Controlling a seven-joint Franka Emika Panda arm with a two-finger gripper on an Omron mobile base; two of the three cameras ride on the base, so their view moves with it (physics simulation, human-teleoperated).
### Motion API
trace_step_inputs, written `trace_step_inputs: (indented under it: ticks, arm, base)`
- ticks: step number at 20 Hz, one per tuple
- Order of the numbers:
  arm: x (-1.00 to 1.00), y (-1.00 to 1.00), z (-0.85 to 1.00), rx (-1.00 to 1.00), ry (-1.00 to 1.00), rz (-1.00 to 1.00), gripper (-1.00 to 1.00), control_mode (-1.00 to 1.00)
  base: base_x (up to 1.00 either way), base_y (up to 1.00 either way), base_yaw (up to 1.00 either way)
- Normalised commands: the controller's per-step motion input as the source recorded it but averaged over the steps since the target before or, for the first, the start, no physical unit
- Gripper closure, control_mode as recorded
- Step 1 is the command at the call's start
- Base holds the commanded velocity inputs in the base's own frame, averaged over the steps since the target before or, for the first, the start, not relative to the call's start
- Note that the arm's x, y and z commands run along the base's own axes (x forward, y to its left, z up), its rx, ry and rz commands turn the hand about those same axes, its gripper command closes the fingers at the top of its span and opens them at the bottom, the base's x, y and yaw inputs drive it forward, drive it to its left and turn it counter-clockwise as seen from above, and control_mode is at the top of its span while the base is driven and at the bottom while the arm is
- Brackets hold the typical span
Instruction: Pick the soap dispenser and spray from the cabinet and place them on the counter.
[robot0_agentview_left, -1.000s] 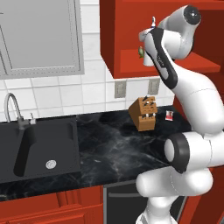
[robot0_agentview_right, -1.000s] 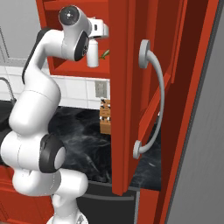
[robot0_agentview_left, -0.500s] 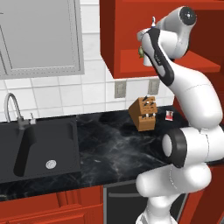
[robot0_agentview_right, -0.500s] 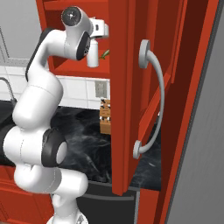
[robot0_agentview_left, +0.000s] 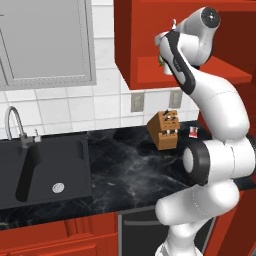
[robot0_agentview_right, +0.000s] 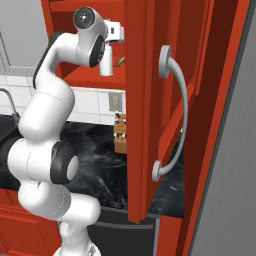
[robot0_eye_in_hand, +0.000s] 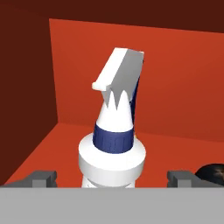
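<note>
Compared with one second ago the arm has clearly moved: in both base views the hand stays raised at the open cabinet (robot0_agentview_left: 150, 45), with the elbow and forearm now higher; the scene behind it is unshifted.

Gripper (robot0_eye_in_hand: 111, 177): jaws spread wide, one dark fingertip (robot0_eye_in_hand: 43, 177) on each side of the spray (robot0_eye_in_hand: 114, 135), neither touching it. Nothing is held.

Spray: stands upright on the cabinet shelf, directly in front of the hand, its nozzle head well clear of the back wall. In the right base view the white bottle (robot0_agentview_right: 106, 62) hangs just below the hand at the shelf's front edge.

Soap dispenser (robot0_eye_in_hand: 213, 171): a dark rounded shape on the same shelf, beside the spray and apart from it, mostly cut off by the frame edge.

Clearances: bare red shelf floor lies on both sides of the spray. The open cabinet door (robot0_agentview_right: 150, 110) with its curved handle (robot0_agentview_right: 175, 110) stands near the arm. Below the cabinet, the counter (robot0_agentview_left: 125, 165) holds a knife block (robot0_agentview_left: 164, 129); a sink (robot0_agentview_left: 45, 170) sits further along.
</note>
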Motion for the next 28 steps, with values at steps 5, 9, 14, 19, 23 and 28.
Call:
trace_step_inputs:
  ticks: [5,9,14,19,23,28]
  arm:
    - [0.08,0.0,0.0,0.0,0.0,0.0,1.0,-1.0]
    - [0.0,-0.04,0.0,0.0,0.0,0.0,1.0,-1.0]
    - [-0.05,-0.1,0.0,0.0,0.0,0.0,1.0,-1.0]
    - [-0.21,-0.1,0.0,0.0,-0.03,0.0,1.0,-1.0]
    - [-0.41,-0.03,0.0,0.0,-0.09,0.0,1.0,-1.0]
    - [-0.6,0.0,0.0,0.0,-0.14,0.0,1.0,-1.0]
  base:
    - [0.0,0.0,0.0]
    - [0.0,0.0,0.0]
    - [0.0,0.0,0.0]
    - [0.0,0.0,0.0]
    - [0.0,0.0,0.0]
    - [0.0,0.0,0.0]
